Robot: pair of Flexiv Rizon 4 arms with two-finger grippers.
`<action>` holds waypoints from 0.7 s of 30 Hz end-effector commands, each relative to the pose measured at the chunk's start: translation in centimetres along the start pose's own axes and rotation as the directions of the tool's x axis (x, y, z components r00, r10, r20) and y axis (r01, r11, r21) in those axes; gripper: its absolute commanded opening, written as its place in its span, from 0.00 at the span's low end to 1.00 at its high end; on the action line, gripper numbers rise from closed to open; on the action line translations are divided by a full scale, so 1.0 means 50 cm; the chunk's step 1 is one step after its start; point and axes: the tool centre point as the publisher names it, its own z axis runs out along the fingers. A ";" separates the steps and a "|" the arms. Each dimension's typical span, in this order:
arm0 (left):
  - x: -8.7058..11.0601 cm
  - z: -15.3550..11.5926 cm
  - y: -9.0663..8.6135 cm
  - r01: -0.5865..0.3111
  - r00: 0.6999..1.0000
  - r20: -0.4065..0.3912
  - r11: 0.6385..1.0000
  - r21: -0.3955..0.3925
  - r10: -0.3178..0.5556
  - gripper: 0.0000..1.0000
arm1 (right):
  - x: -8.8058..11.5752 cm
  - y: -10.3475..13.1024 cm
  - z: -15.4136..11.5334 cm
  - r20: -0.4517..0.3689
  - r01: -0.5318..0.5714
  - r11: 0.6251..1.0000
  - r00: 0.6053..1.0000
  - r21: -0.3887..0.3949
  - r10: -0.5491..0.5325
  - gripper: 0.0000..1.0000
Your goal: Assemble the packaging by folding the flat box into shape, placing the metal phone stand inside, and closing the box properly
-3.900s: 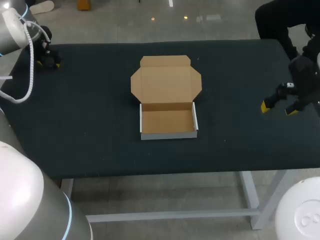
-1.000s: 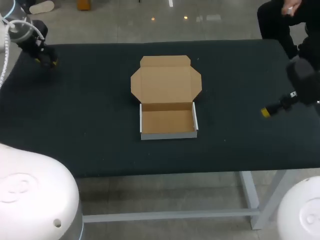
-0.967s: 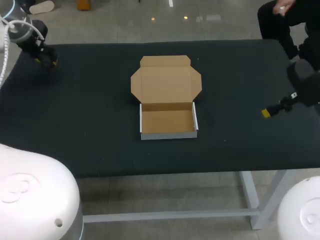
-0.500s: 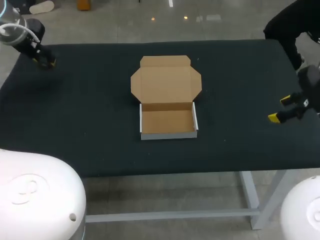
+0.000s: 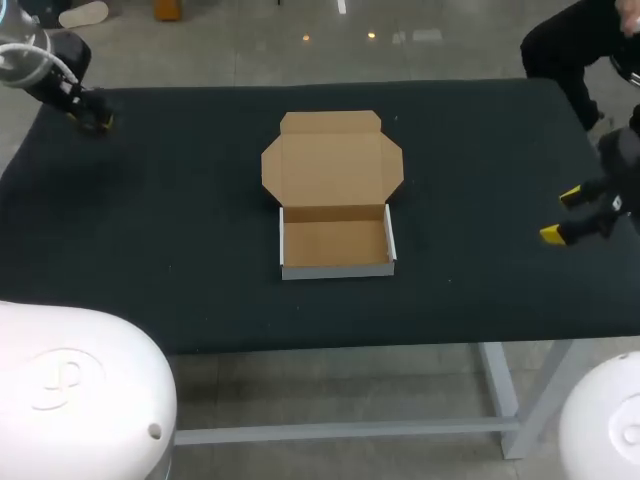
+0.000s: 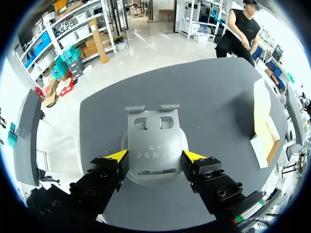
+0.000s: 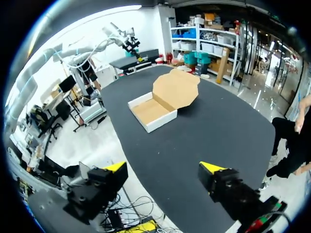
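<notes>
The cardboard box [image 5: 337, 243] sits mid-table as a shallow tray with white outer walls, its lid [image 5: 332, 165] lying open and flat behind it. My left gripper [image 5: 93, 118] hovers over the far left corner. In the left wrist view this gripper [image 6: 156, 156] is shut on the grey metal phone stand [image 6: 155, 136], one yellow tip against each side, and the box [image 6: 265, 127] lies far off beside it. My right gripper [image 5: 572, 214] is open near the table's right edge. The right wrist view shows the same gripper [image 7: 164, 170] with nothing in it, and the box [image 7: 154, 110] well ahead.
The black table top [image 5: 180, 230] bears only the box, roughly midway between the two arms. Its right edge runs just beside my right gripper, and its far left corner lies under my left gripper.
My right gripper has turned so that both yellow tips show. My left arm has risen well up off the table and moved well across. The box has not moved.
</notes>
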 end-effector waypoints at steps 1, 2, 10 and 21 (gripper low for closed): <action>0.042 -0.033 0.018 -0.013 1.000 0.017 1.000 0.009 0.012 0.00 | 0.005 -0.020 0.000 0.007 0.073 0.997 0.997 -0.023 -0.072 1.00; 0.053 -0.036 0.021 -0.025 1.000 0.015 1.000 0.007 0.025 0.00 | 0.008 -0.022 0.002 0.002 0.090 0.996 0.996 -0.020 -0.090 1.00; 0.122 -0.058 0.032 -0.095 0.995 0.013 0.995 0.009 0.095 0.00 | 0.017 -0.033 0.044 -0.015 0.205 0.979 0.979 -0.006 -0.206 1.00; 0.187 -0.075 0.041 -0.180 0.984 0.007 0.984 0.008 0.180 0.00 | 0.017 -0.044 0.085 -0.056 0.254 0.967 0.966 0.029 -0.252 1.00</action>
